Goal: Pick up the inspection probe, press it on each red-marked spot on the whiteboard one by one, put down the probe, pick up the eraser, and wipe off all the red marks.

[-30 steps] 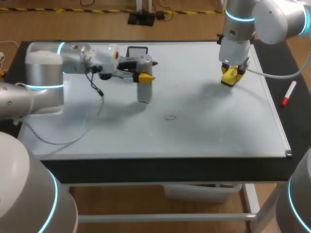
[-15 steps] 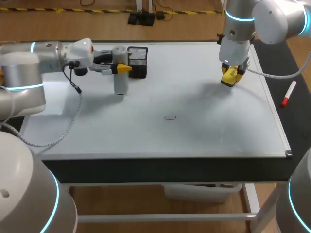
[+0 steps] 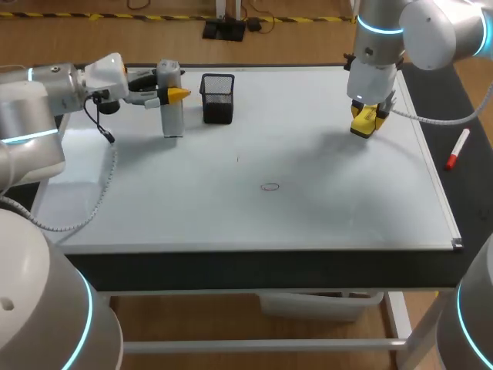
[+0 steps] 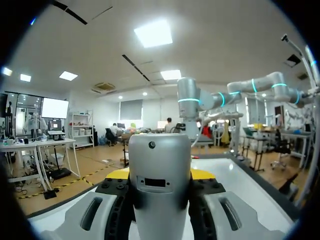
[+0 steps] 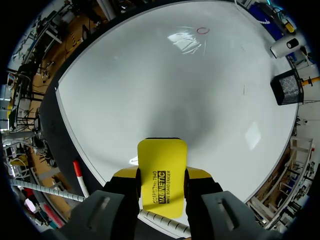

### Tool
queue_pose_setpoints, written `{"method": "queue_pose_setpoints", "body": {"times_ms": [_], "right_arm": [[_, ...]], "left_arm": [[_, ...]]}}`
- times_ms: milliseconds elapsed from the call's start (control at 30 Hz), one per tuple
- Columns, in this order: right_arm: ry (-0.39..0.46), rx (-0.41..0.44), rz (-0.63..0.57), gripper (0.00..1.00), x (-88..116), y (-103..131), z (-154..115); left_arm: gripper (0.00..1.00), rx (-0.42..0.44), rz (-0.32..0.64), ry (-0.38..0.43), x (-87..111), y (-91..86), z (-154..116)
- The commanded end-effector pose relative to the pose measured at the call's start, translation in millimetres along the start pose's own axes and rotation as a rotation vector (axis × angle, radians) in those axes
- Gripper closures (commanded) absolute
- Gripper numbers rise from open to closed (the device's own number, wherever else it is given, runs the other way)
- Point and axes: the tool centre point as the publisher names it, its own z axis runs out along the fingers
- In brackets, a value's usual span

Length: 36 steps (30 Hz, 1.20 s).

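A whiteboard (image 3: 323,223) covers most of the dark table (image 3: 231,267), leaving a dark strip along the sides. On the board stands a black mesh cup (image 3: 218,98) (near the far edge), and a small red ring (image 3: 269,186) is drawn mid-board. A red-and-white marker (image 3: 457,149) lies on the right-hand strip.

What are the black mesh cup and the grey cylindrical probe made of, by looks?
Black mesh cup: probably thin metal wire mesh, matte black; its walls show a fine grid. Grey cylindrical probe: smooth satin silver-grey shell with soft highlights; painted plastic or metal, cannot tell which.
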Motion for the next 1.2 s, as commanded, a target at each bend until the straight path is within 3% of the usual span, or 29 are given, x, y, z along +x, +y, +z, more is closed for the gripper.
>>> {"method": "queue_pose_setpoints", "body": {"times_ms": [33, 467, 1200], "right_arm": [[0.002, 0.002, -0.002, 1.0, 0.6, -0.4, -1.0], [0.002, 0.002, -0.002, 1.0, 0.6, -0.4, -1.0], [0.002, 0.002, -0.002, 1.0, 0.6, -0.4, -1.0]], "left_arm": [[1.0, 0.001, 0.0, -0.002, -14.2, 0.9, -1.1], [1.0, 0.042, -0.001, -0.039, -42.4, 4.3, -9.6], [1.0, 0.037, -0.003, -0.065, -48.2, 2.2, -17.4]]}}
